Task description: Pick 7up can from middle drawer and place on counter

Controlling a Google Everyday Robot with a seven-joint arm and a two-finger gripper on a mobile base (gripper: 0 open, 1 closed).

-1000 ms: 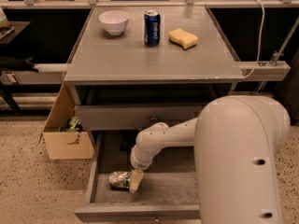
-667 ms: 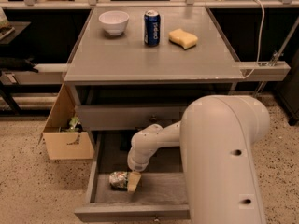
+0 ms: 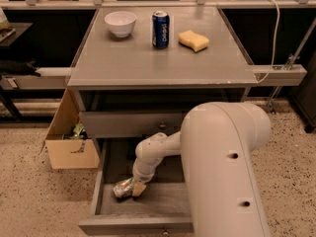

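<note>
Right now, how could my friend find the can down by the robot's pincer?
Start at the big grey counter, then look down to the open middle drawer near the floor. Toward its left side the 7up can lies on its side, with the pincer right beside it. It is dented, silver and green, unlike the upright blue Pepsi can up on top.

Down at 7 o'clock, in the open middle drawer: gripper, low over the grey floor, right against the 7up can lying on its side at its 9 o'clock. Up on the counter: white bowl at 11 o'clock, blue Pepsi can at 12, yellow sponge at 1.
</note>
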